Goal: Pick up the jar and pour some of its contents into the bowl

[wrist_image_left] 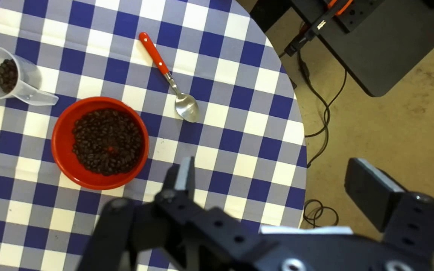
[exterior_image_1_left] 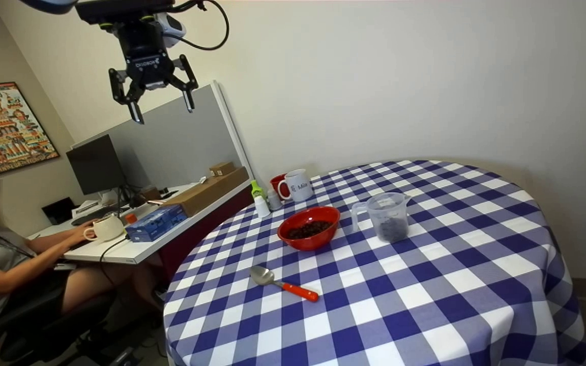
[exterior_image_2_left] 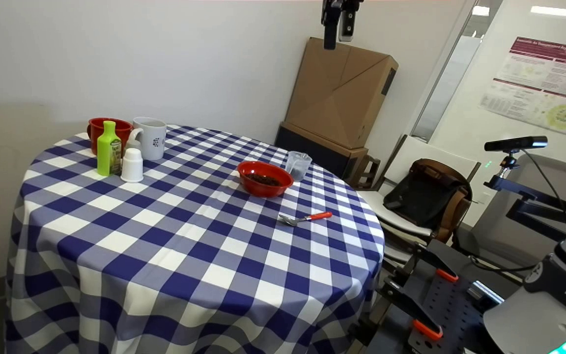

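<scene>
The jar (exterior_image_1_left: pixel 383 216) is a clear plastic jug with a spout and handle, upright on the checked tablecloth with some dark beans at its bottom. Its handle (wrist_image_left: pixel 38 97) points toward the glossy red bowl (wrist_image_left: pixel 61 145) in the wrist view. Dark beans also cover the floor of the bowl (exterior_image_1_left: pixel 309 245); the two stand close but apart. In an exterior view the jar (exterior_image_2_left: pixel 299 164) sits just behind the bowl (exterior_image_2_left: pixel 263 191). High above the table, well away from both, my gripper (exterior_image_1_left: pixel 165 116) hangs open and empty. Its fingers (wrist_image_left: pixel 185 175) are spread wide in the wrist view.
A spoon with a red handle (exterior_image_1_left: pixel 300 292) lies near the bowl. Toward the table's far side stand a white mug (exterior_image_2_left: pixel 153 140), a red mug (exterior_image_2_left: pixel 97 129), a green bottle (exterior_image_2_left: pixel 109 152) and a white shaker (exterior_image_2_left: pixel 132 167). A person sits at a desk beyond the table.
</scene>
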Motion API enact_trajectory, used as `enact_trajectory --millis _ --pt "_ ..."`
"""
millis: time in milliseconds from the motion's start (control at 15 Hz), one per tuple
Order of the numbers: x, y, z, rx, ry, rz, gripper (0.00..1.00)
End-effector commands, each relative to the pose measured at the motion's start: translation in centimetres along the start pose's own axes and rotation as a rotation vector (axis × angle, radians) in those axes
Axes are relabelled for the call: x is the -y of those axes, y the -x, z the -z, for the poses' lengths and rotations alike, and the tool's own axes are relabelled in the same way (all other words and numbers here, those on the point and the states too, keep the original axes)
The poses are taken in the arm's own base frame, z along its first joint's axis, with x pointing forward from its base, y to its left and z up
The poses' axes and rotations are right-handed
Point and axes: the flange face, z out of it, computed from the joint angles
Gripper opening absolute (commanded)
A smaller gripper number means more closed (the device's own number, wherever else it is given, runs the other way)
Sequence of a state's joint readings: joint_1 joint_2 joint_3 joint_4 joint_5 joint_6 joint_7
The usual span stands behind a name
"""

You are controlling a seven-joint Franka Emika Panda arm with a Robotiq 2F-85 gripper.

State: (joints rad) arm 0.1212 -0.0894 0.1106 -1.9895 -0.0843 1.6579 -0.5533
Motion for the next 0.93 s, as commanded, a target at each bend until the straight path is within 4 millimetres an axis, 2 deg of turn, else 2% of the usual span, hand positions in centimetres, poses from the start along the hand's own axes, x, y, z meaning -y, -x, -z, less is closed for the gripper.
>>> enact_trajectory --millis 0,133,467,733,867 --pt "0.7 0.0 0.5 -0.004 0.006 0.001 1.00" --pt "1.2 0.2 1.1 -0.010 0.013 -0.001 1.00" --pt "1.1 0.4 0.8 -0.006 0.011 -0.007 1.00" --pt "-4.3 0.0 -2.2 0.029 -0.002 -0.047 1.00" --pt "-5.1 -0.4 -2.8 0.037 -0.012 -0.048 1.00"
